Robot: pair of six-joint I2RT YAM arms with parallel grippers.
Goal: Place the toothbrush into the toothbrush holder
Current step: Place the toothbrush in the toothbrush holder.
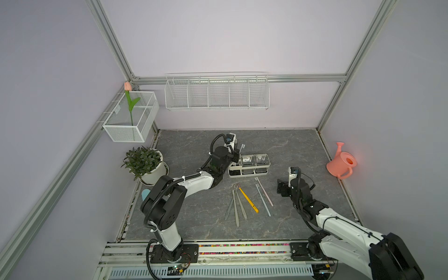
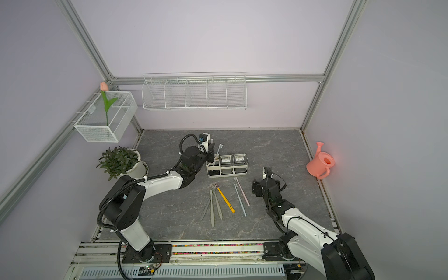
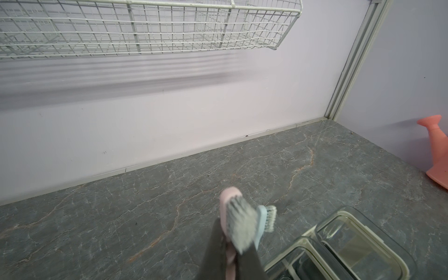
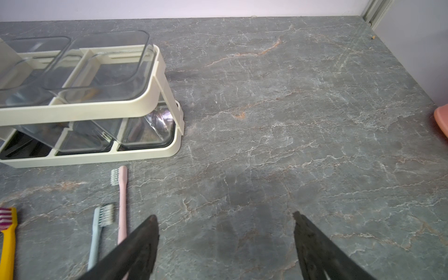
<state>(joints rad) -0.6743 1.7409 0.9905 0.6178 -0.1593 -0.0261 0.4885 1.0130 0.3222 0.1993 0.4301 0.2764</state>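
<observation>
— One pink toothbrush [image 3: 238, 225] is pinched roughly upright in the left hand [image 3: 230, 249], bristles up, at the cupless end compartment of the toothbrush holder [image 1: 248, 175]. How should it go in?
— Straight down, handle first, clear of the cream rim and the neighbouring clear cup [image 1: 247, 160]. A blue toothbrush [image 3: 263, 223] stands just beside it; whether it is seated I cannot tell, so avoid nudging it.
— And letting go?
— Only once the handle bottoms out, I'd judge. The right hand [image 4: 225, 218] hangs spread wide over the worktop [image 1: 291, 150], empty, beside a second pink toothbrush [image 4: 123, 198] lying flat.
</observation>
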